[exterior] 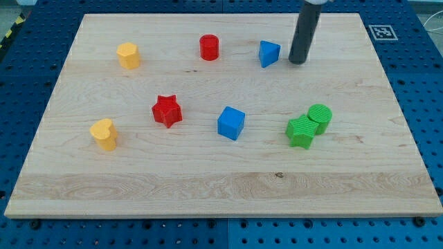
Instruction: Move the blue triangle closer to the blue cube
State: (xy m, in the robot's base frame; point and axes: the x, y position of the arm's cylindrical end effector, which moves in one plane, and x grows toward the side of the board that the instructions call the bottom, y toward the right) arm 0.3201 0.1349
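Blocks lie scattered across a pale wooden board, and my tip rests on it near the view's top, right of centre. It is a plain rod with no jaws, so it holds nothing; it stands just beside the blue triangle, on that block's right side in the view, with a narrow strip of bare wood between them, so the two look apart rather than touching.

From my tip, the blue cube sits down and to the view's left, well apart from both the tip and the triangle. A red cylinder stands further left of the tip, beyond the triangle and at about the same height in the view. A yellow block with flat sides is far to the left near the board's top edge. A red star lies down and left of the tip, past the blue cube, and a second yellow block, of rounded shape, lies further down and left again. Almost straight below my tip, toward the view's bottom, a green cylinder and another green block sit touching one another.
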